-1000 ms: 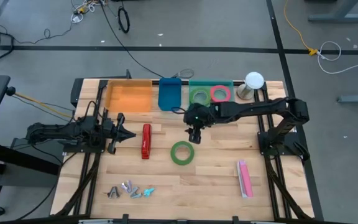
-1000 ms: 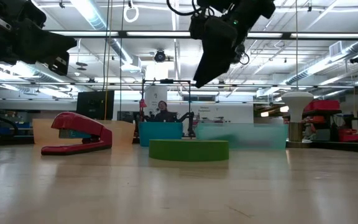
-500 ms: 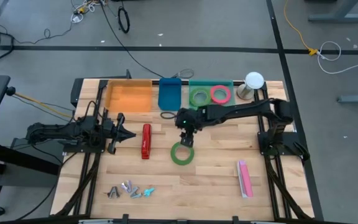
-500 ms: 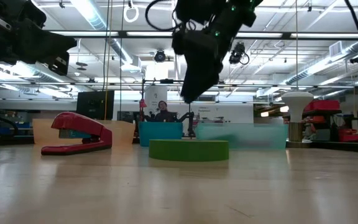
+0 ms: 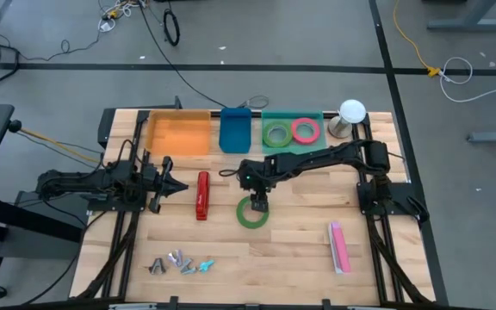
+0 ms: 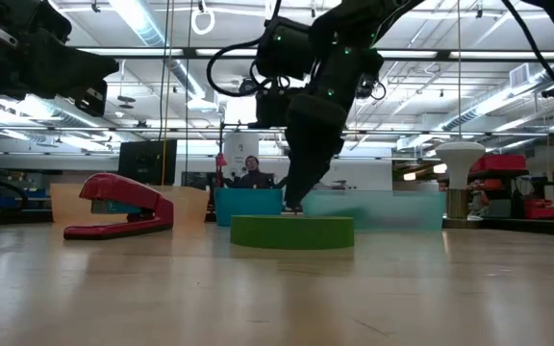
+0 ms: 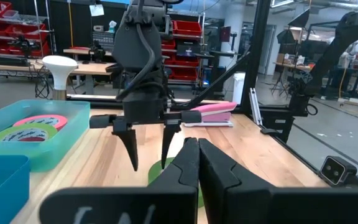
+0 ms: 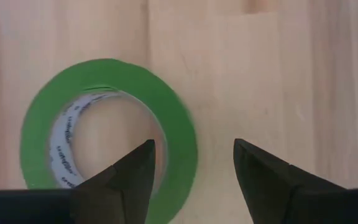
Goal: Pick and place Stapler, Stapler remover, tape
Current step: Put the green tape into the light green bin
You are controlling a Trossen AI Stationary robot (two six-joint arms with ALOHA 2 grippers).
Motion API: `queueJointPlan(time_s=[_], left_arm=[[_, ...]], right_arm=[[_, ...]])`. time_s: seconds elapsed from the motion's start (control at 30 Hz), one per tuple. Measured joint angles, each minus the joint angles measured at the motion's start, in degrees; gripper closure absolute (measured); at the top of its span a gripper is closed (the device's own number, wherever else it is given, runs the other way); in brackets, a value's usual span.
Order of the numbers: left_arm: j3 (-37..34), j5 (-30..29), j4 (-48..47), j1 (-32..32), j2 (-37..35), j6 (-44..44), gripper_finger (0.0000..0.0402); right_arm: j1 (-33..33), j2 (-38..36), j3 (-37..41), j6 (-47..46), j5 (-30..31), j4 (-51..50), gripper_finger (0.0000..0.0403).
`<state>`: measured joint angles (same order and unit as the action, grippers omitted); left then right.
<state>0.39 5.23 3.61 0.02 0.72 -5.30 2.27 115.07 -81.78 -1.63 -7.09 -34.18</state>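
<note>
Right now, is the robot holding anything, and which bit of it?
No, nothing is held. The right gripper hangs open above the green tape roll on the table, one finger over its rim, not gripping. The left gripper is shut on nothing.

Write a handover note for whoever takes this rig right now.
Right claw: open, hovering just above the flat green tape roll mid-table, one finger over its band, nothing held.
Left claw: shut, empty, waiting beside the red stapler.
Done: a green and a pink tape roll lie in the teal tray.
Left: the third roll, the red stapler, the pink stapler, the small metal staple removers near the table's front edge.
</note>
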Motion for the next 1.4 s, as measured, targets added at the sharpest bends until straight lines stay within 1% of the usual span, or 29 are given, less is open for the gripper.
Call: queueJointPlan(time_s=[0.13,0.4,0.5,0.63,0.77,0.9,1.0,1.1,1.4], left_arm=[[0.0,0.0,0.0,0.0,0.0,0.0,0.0399],[0.0,0.0,0.0,0.0,0.0,0.0,0.0399],[0.0,0.0,0.0,0.0,0.0,0.0,0.0399],[0.0,0.0,0.0,0.0,0.0,0.0,0.0399],[0.0,0.0,0.0,0.0,0.0,0.0,0.0399],[0.0,0.0,0.0,0.0,0.0,0.0,0.0399],[0.0,0.0,0.0,0.0,0.0,0.0,0.0399],[0.0,0.0,0.0,0.0,0.0,0.0,0.0399],[0.0,0.0,0.0,0.0,0.0,0.0,0.0399]], right_arm=[[-0.5,0.0,0.0,3.6,-1.6,2.1,0.0188],[-1.9,0.4,0.1,8.0,-1.5,3.4,0.0188],[-2.4,1.1,1.0,10.0,-1.5,5.5,0.0188],[-2.8,1.1,2.9,10.3,0.5,9.2,0.0188],[-2.9,1.1,3.9,11.0,3.6,9.4,0.0188],[-2.9,1.1,4.7,13.2,3.9,10.2,0.0188],[-2.9,1.1,6.3,13.1,4.7,12.6,0.0188],[-2.9,1.1,8.1,12.7,4.6,12.7,0.0188],[-3.2,1.1,8.5,12.6,4.7,12.5,0.0189]])
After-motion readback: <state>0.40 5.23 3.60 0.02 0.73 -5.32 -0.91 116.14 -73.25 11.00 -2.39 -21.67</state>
